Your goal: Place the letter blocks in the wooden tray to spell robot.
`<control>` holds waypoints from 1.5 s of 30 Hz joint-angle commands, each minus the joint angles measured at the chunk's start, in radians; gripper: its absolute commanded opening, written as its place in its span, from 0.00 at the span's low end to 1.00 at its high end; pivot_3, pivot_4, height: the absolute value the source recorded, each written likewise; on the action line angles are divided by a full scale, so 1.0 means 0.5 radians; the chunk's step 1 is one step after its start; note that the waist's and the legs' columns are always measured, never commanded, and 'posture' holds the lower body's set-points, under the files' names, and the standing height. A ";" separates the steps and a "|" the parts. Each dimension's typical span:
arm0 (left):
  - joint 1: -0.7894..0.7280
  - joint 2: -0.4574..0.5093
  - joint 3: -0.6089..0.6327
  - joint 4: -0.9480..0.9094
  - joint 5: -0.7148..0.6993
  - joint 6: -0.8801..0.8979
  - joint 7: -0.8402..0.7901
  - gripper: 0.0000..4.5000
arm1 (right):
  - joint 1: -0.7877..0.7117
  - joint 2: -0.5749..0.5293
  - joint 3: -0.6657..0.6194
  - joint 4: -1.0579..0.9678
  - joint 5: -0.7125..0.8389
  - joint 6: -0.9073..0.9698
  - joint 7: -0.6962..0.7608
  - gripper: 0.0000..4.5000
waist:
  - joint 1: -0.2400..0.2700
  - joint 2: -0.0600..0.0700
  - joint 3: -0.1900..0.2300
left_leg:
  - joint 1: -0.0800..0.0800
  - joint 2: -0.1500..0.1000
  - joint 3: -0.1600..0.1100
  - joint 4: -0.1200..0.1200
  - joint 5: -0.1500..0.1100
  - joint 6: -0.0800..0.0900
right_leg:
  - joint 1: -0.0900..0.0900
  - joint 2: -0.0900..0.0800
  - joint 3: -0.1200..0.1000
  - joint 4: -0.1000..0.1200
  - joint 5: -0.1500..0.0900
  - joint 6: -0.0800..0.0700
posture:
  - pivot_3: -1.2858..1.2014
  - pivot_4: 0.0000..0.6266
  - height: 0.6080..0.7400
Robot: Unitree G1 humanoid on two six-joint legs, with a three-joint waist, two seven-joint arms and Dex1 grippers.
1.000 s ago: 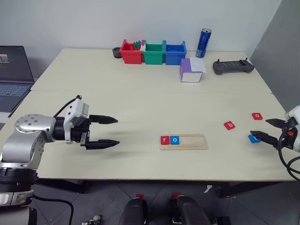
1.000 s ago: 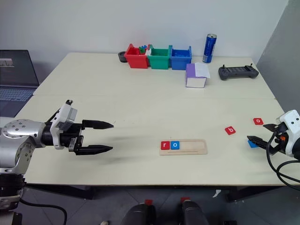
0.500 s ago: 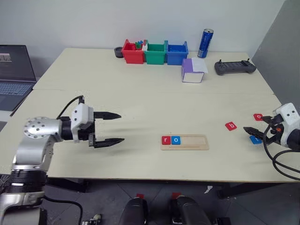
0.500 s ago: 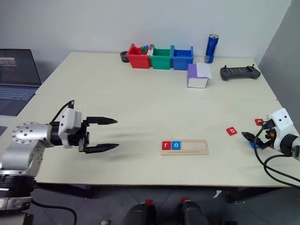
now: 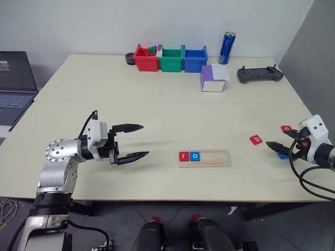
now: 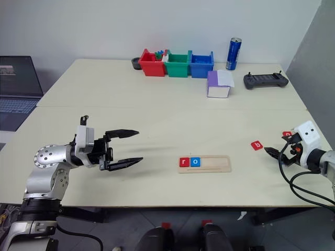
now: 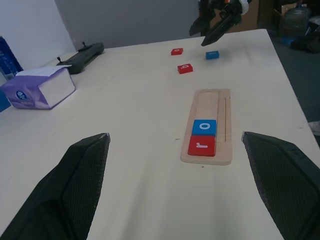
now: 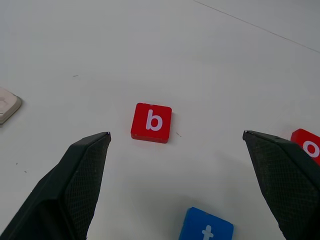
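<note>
The wooden tray (image 5: pixel 204 158) lies near the table's front middle, with a red r block (image 5: pixel 183 156) and a blue o block (image 5: pixel 194 156) at its left end. To its right lie a red b block (image 8: pixel 151 122), a red o block (image 5: pixel 286 128) and a blue t block (image 8: pixel 206 231), loose on the table. My right gripper (image 5: pixel 276 139) hovers open over these, pointing at the b, holding nothing. Left of the tray my left gripper (image 5: pixel 145 139) is open and empty, aimed level at the tray's left end.
Along the far edge stand red (image 5: pixel 146 58), green (image 5: pixel 171 59) and blue (image 5: pixel 195 58) bins, a blue can (image 5: pixel 226 48), a purple-and-white box (image 5: pixel 213 78) and a black controller (image 5: pixel 260 75). A laptop (image 5: pixel 15 78) sits off the left side.
My left gripper has moved a little right toward the tray and its wrist has turned. My right gripper has edged left toward the b block. Both stayed open.
</note>
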 commanded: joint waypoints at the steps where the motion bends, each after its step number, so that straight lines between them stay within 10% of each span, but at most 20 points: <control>1: -0.018 0.000 0.039 0.016 -0.028 -0.052 -0.011 0.99 | -0.049 0.018 -0.052 -0.110 0.087 0.068 -0.012 1.00 | -0.001 0.000 0.000 | 0.000 0.000 0.000 0.000 0.000 0.000 | 0.000 0.000 0.000 0.000 0.000 0.000 | 0.52 0.24 1.00; 37: 0.091 0.131 0.010 0.040 -0.003 0.074 -0.143 0.99 | -0.202 0.457 0.179 0.125 -0.103 0.161 -0.494 1.00 | -0.004 0.000 0.000 | -0.001 0.000 0.000 -0.001 0.000 0.000 | -0.001 0.000 0.000 0.000 0.000 0.000 | 0.52 0.24 1.00; 45: 0.048 0.152 0.002 0.030 -0.005 0.132 -0.146 1.00 | -0.159 0.590 0.094 -0.089 -0.132 0.271 -0.810 0.40 | -0.005 -0.001 -0.002 | 0.000 0.001 0.000 -0.001 0.000 0.000 | -0.001 0.000 0.000 0.000 0.000 0.000 | 0.52 0.24 1.00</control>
